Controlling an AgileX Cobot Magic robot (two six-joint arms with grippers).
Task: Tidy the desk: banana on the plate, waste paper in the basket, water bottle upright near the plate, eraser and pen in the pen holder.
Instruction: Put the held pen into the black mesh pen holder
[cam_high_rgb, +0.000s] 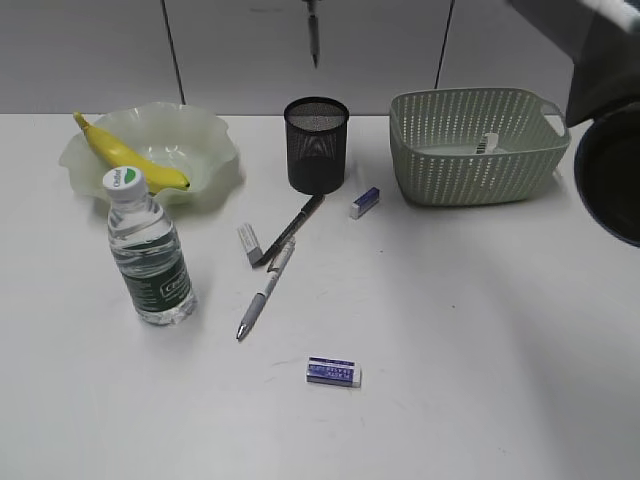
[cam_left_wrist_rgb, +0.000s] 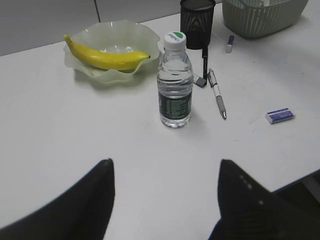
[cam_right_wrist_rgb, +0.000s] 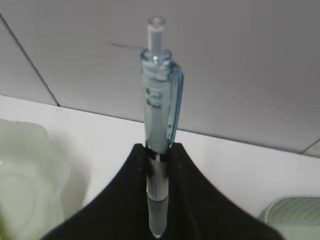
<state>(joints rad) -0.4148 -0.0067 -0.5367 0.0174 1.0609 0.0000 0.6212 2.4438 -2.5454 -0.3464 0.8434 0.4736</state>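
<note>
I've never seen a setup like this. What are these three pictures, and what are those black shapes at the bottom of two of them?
This is a two-armed robot tidying a white desk. One camera watches from the front; one sits on each wrist. The black shapes are gripper fingers. The left gripper is open and empty. The right gripper is shut on a clear light-blue pen, hanging above the black mesh pen holder. A yellow banana lies in the pale green wavy plate, beside an upright plastic water bottle. Two more pens and three erasers lie loose near a green basket.

White table (cam_high_rgb: 480, 330), grey panelled wall (cam_high_rgb: 240, 50) behind
</note>
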